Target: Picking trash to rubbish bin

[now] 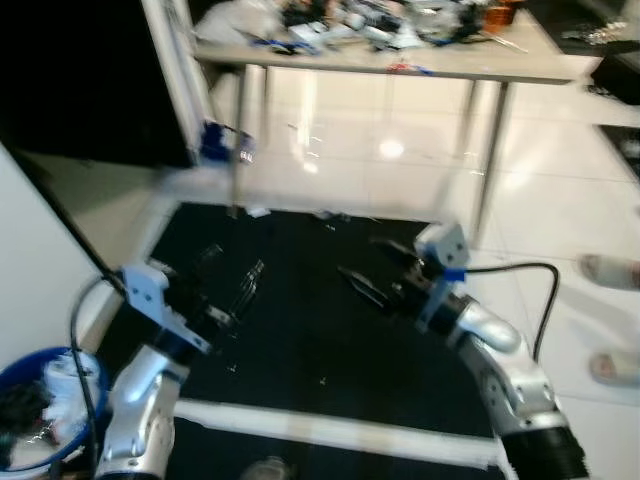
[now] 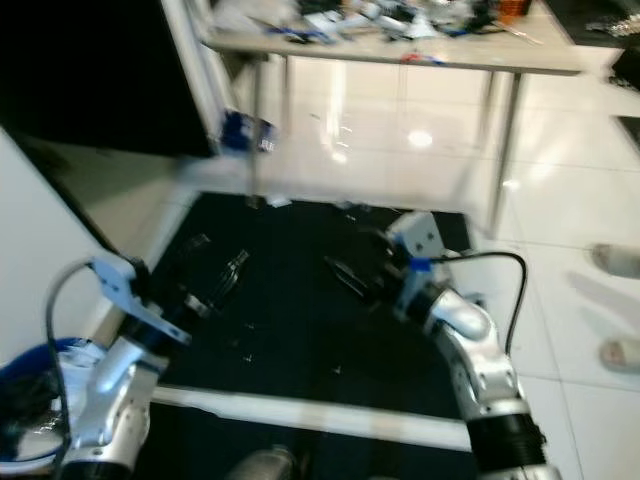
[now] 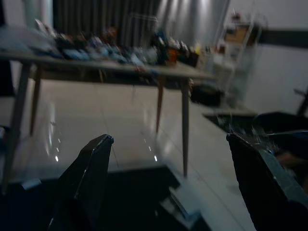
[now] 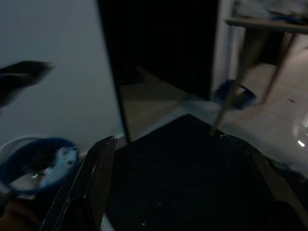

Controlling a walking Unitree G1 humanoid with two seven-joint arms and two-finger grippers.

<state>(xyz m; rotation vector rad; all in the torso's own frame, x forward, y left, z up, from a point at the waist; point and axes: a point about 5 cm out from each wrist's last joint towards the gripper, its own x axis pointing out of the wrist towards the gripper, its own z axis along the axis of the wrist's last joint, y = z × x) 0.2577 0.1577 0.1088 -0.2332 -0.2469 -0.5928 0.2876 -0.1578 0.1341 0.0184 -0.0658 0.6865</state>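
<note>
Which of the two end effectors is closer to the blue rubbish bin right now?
The left end effector. It is held over the black mat on the robot's left, the side where the blue rubbish bin sits on the floor; the right end effector is further away.

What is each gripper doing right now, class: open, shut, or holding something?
Left gripper: open, fingers spread wide, holding nothing, above the black mat.
Right gripper: open, holding nothing, also over the mat.
</note>
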